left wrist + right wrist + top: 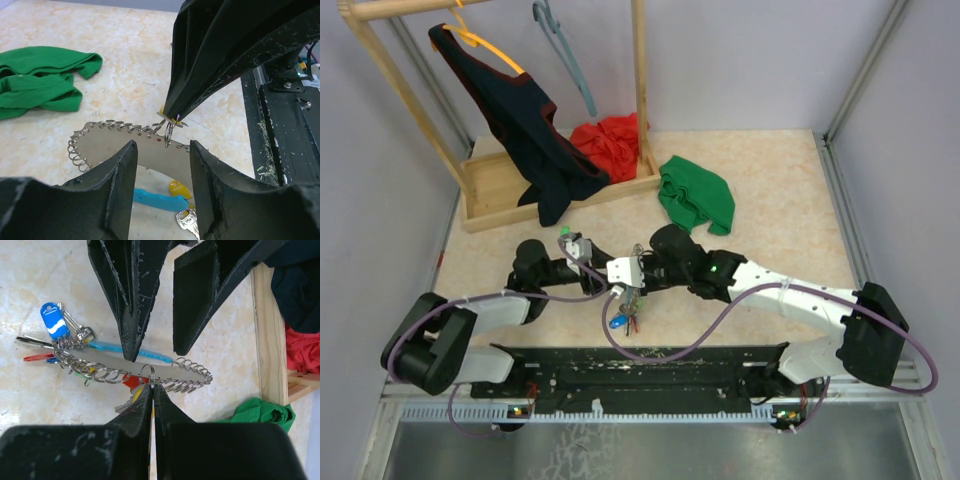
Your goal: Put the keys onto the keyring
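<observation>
The keyring (190,375), a silver wire loop strung with small split rings, is held up above the table with its light-blue segment (112,347) and a cluster of tagged keys (52,332) at one end. It also shows in the top view (625,315) and the left wrist view (107,125). My right gripper (153,386) is shut on the small split ring of a yellow-tagged key (134,399), held against the wire. My left gripper (162,147) is open, its fingers either side of the wire and blue segment (155,200). Both grippers meet over the ring (625,285).
A green cloth (695,195) lies behind the grippers. A wooden rack (510,195) at the back left holds a dark garment (520,120), with a red cloth (610,140) on its base. A black rail (640,365) runs along the near edge.
</observation>
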